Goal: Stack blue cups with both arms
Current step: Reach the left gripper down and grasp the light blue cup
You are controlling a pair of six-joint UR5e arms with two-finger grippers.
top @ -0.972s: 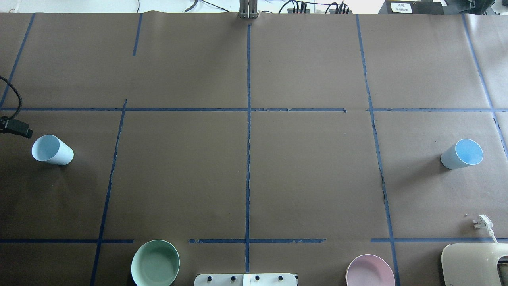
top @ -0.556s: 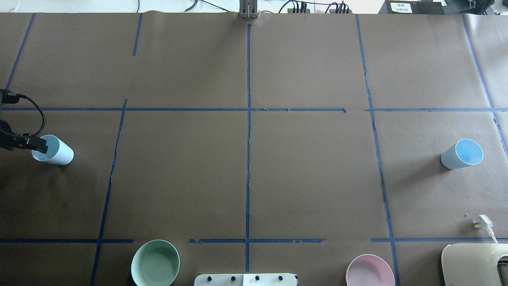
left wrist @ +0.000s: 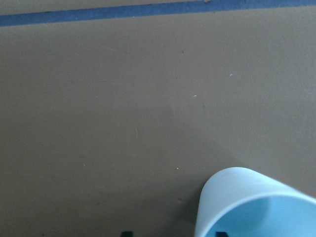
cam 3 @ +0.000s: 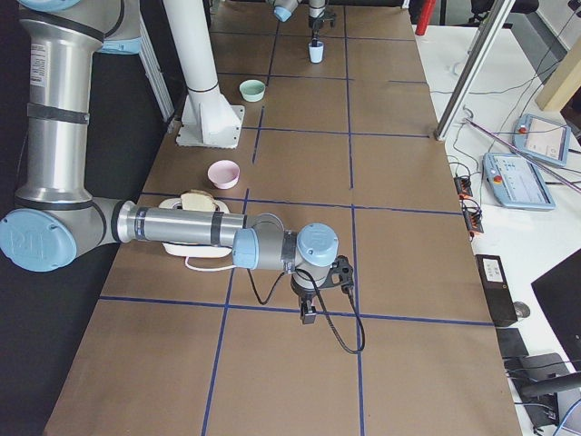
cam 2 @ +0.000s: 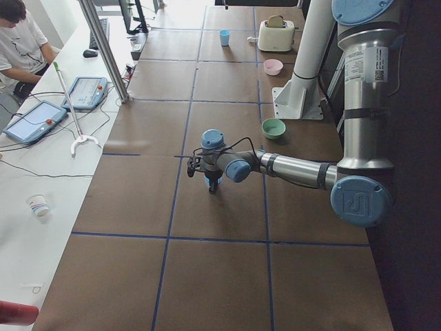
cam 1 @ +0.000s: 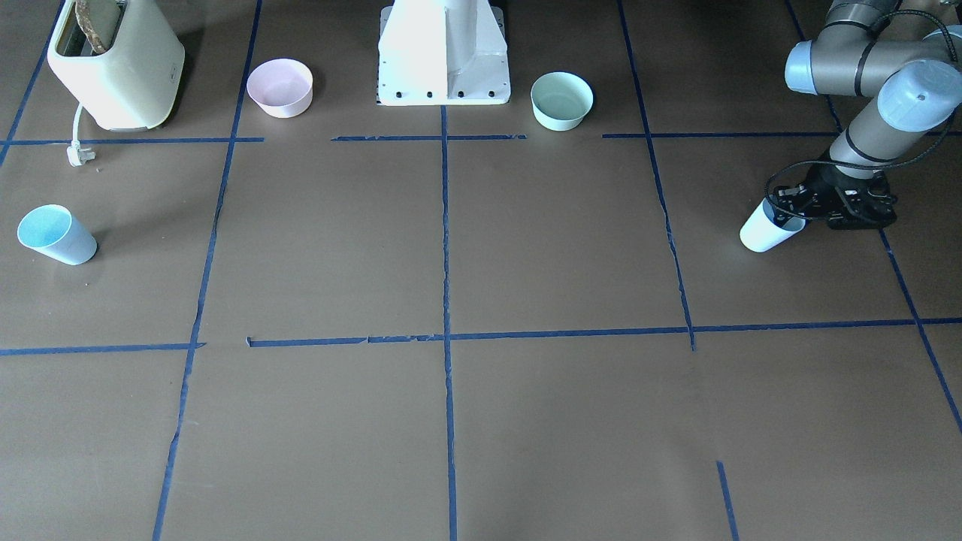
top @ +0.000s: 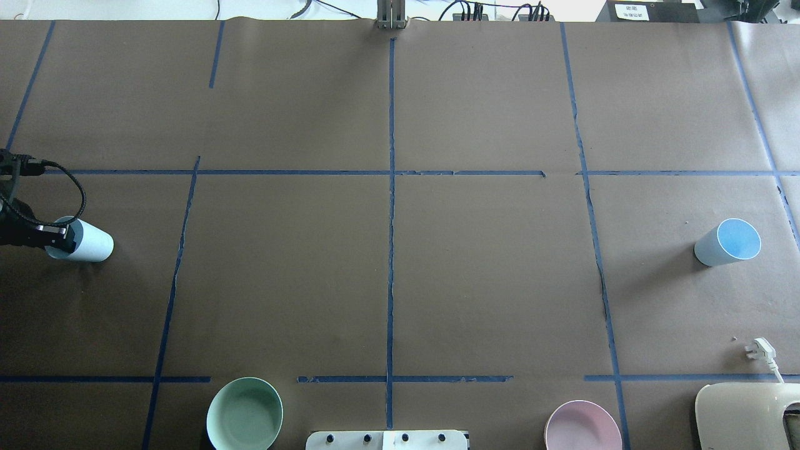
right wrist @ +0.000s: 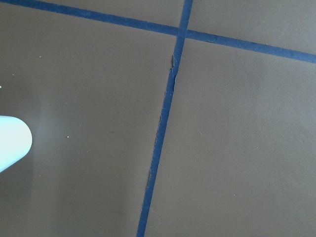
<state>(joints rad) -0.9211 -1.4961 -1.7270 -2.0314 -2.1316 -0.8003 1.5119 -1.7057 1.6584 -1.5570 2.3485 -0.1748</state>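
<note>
In the front-facing view, the grey tubular left arm (cam 1: 864,143) sets its black jaws at the rim of a pale-blue tapered cup (cam 1: 760,234) on the brown paper-covered bench (cam 1: 481,248). The second pale-blue cup (cam 1: 56,234) stands well apart, at the far end.

From overhead, one finger seems to sit inside the mouth.

The left wrist view shows two dark tips apart, the cup wall between them: jaws parted, not pinching. Best to sink deeper, then close gently to avoid tipping.

In the right-side view, the right arm (cam 3: 182,227) hangs over the bench; its jaws stand wide open.
</note>
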